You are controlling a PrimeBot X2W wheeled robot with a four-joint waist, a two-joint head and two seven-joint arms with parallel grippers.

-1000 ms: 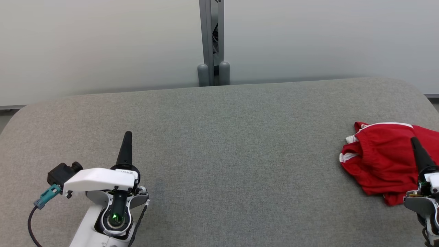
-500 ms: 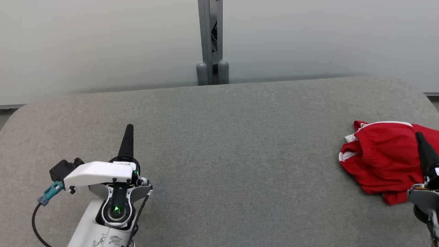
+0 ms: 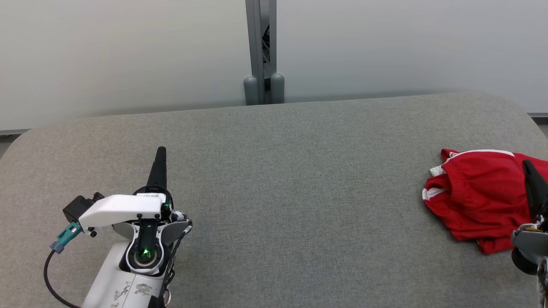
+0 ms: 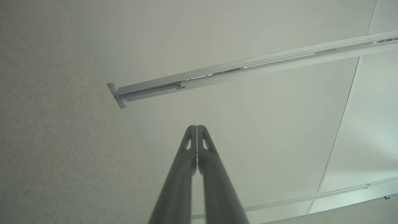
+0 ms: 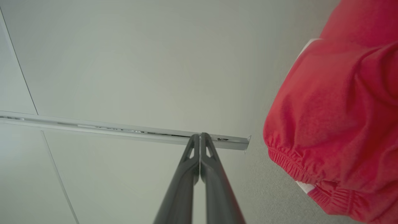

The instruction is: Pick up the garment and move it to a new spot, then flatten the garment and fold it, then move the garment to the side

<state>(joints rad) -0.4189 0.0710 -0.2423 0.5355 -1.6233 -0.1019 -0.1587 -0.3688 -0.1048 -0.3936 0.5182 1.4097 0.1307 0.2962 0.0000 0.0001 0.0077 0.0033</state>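
While both arms are hovering well above the near side of the grey felt-covered table (image 3: 299, 179), the left gripper (image 3: 160, 150) is showing its two dark fingers pressed together on nothing, with bare felt below the tips. The right gripper (image 3: 526, 163) is likewise showing its jaws together and empty. A crumpled red fabric garment with white trim (image 3: 471, 201) is lying on the table below, clear of those tips. Beyond both jaws, a grey metal post (image 3: 260, 51) is standing against pale wall panels (image 3: 128, 55).
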